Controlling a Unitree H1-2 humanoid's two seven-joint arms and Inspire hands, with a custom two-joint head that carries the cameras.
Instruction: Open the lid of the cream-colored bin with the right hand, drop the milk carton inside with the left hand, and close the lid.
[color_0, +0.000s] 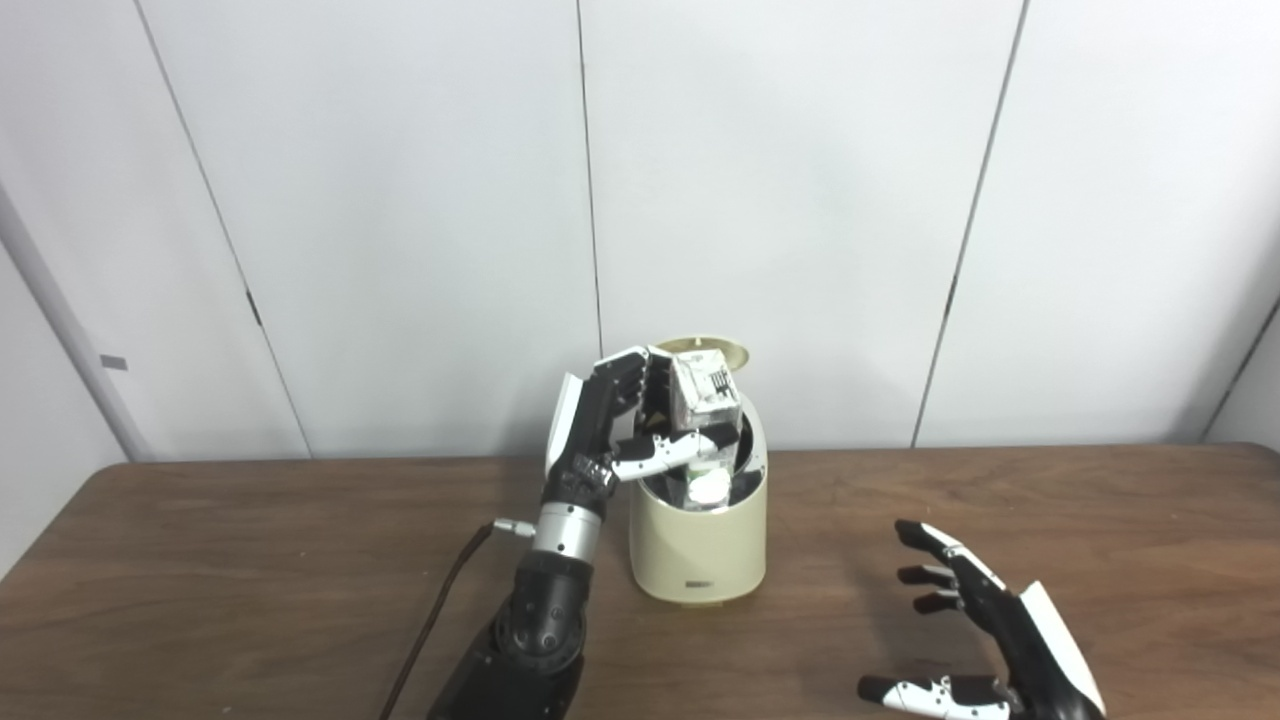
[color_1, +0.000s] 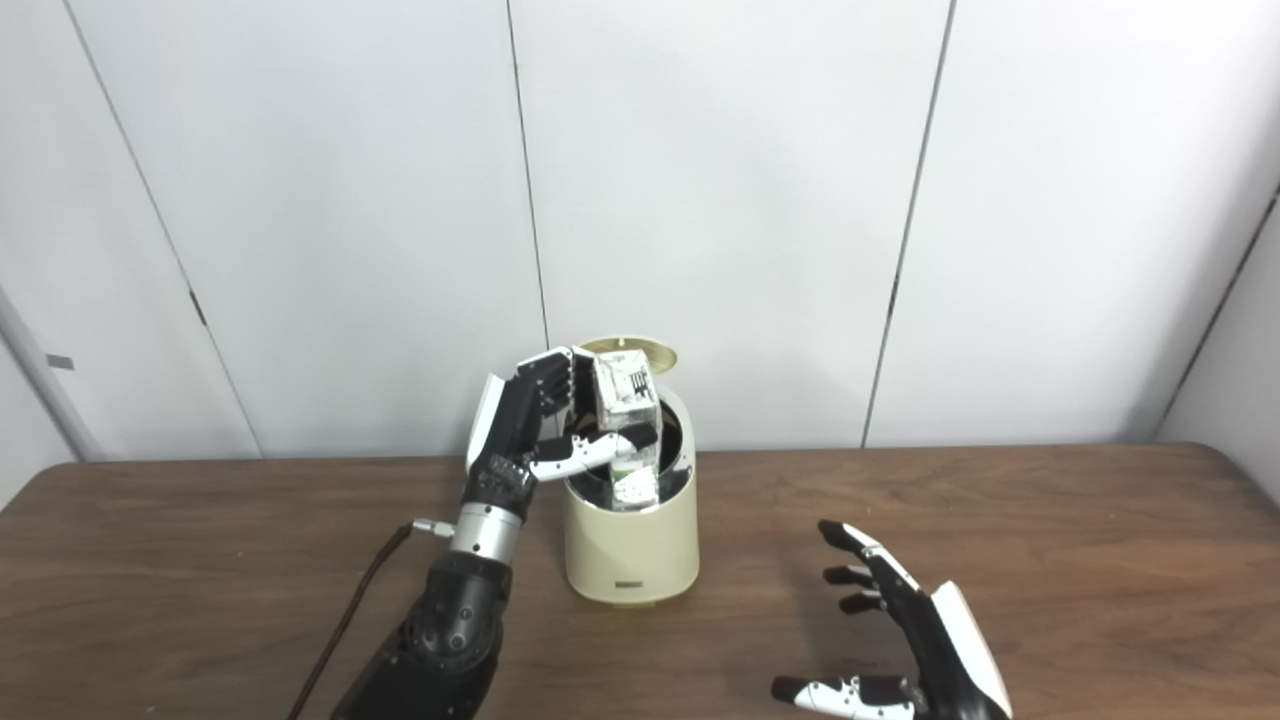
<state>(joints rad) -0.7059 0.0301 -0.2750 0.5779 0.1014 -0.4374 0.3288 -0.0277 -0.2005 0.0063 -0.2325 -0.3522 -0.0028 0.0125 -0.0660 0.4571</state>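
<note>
A: Lid (color_0: 712, 349) is up. Our left hand (color_0: 612, 425) has its fingers wrapped round the carton (color_0: 706, 397), right over the bin (color_0: 699, 535) mouth. Drop step.

B: Agreed. Right hand (color_0: 985, 630) idle above the worktop (color_0: 240, 560), fingers spread, empty. Next we release, then shut the lid.

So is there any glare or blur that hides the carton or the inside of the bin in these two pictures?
Left eye view: the milk carton is overexposed, its print unreadable; the bin is dark inside. Right eye view: same bleached carton, soft shadows on the table, no motion blur on the left hand.
</note>
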